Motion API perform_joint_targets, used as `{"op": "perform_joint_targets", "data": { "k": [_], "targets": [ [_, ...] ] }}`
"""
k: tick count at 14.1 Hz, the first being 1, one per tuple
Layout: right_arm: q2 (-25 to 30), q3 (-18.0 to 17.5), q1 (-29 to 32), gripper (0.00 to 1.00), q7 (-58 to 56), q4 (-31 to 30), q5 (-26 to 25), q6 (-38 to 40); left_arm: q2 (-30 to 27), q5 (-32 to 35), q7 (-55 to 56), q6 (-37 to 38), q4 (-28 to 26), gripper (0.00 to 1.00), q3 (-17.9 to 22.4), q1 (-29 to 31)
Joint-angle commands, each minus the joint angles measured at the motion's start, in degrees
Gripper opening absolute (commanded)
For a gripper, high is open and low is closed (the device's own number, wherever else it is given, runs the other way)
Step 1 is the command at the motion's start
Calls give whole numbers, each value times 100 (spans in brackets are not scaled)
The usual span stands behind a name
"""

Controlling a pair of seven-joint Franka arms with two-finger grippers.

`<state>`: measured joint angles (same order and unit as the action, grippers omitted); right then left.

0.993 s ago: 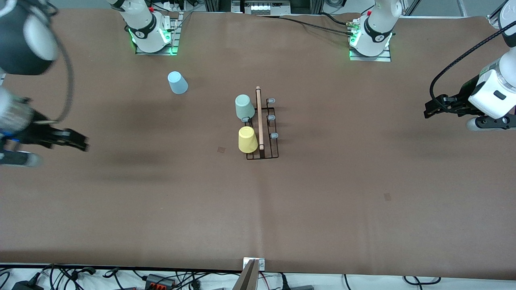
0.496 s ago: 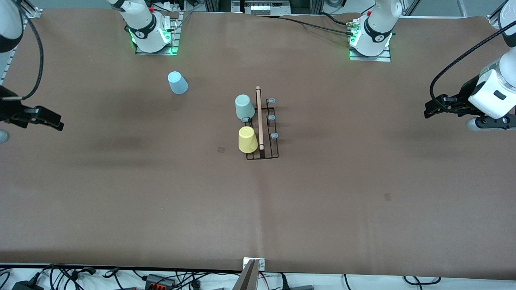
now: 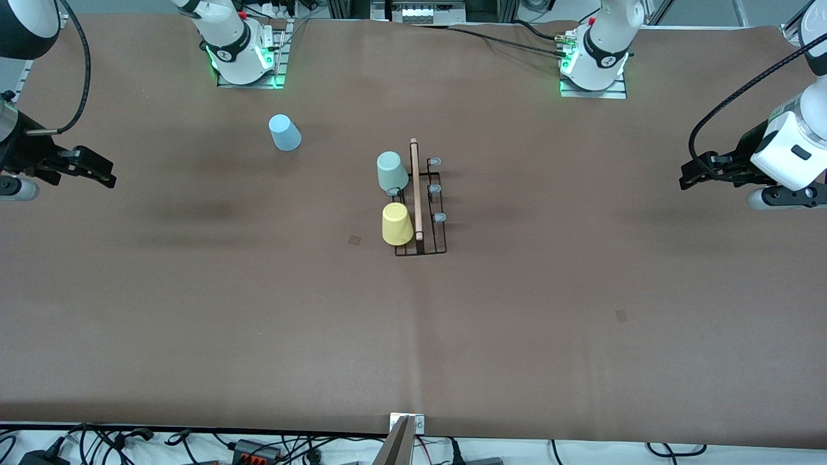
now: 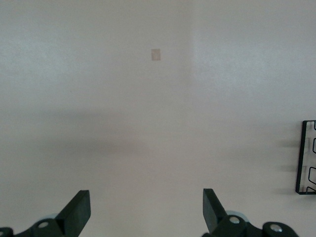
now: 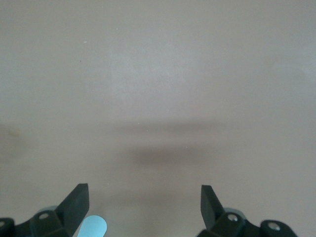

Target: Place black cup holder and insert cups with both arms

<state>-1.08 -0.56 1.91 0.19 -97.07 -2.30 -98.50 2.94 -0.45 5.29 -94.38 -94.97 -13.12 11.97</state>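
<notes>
The black cup holder (image 3: 428, 219) stands mid-table, its wooden rod pointing toward the front camera. The mint green cup (image 3: 391, 171) and the yellow cup (image 3: 396, 224) sit on its prongs on the side toward the right arm's end. The light blue cup (image 3: 284, 132) stands on the table near the right arm's base, apart from the holder. My right gripper (image 3: 106, 175) is open and empty in the air over the right arm's end of the table; the right wrist view (image 5: 143, 205) shows a bit of the blue cup (image 5: 93, 227). My left gripper (image 3: 686, 179) waits open and empty over the left arm's end.
The brown table mat (image 3: 413, 323) is bare around the holder. The left wrist view shows my open left gripper (image 4: 145, 210) over bare mat and a corner of the holder's wire base (image 4: 306, 158). Cables lie along the table's front edge (image 3: 194, 445).
My right gripper has swung out toward its end of the table and then toward the bases' side, staying empty. The left arm, the cups and the holder have not moved.
</notes>
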Motion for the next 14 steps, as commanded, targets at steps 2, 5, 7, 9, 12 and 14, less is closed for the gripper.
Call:
{"op": "perform_joint_targets", "data": {
  "k": [2, 5, 7, 9, 12, 14],
  "targets": [
    [539, 65, -41, 100, -151, -620, 90, -232, 40, 53, -64, 60, 119, 100, -33, 33],
    [548, 38, -41, 100, -142, -550, 90, -65, 40, 53, -64, 60, 119, 100, -33, 33],
    [574, 38, -41, 100, -151, -549, 90, -38, 40, 53, -64, 60, 119, 100, -33, 33],
    [574, 38, -50, 100, -142, -558, 90, -29, 40, 45, -64, 60, 119, 100, -33, 33],
    [565, 30, -68, 100, -151, -549, 90, 67, 49, 45, -64, 60, 119, 100, -33, 33],
    [574, 30, -68, 100, -151, -549, 90, 67, 40, 45, -72, 60, 119, 100, -41, 33]
  ]
}}
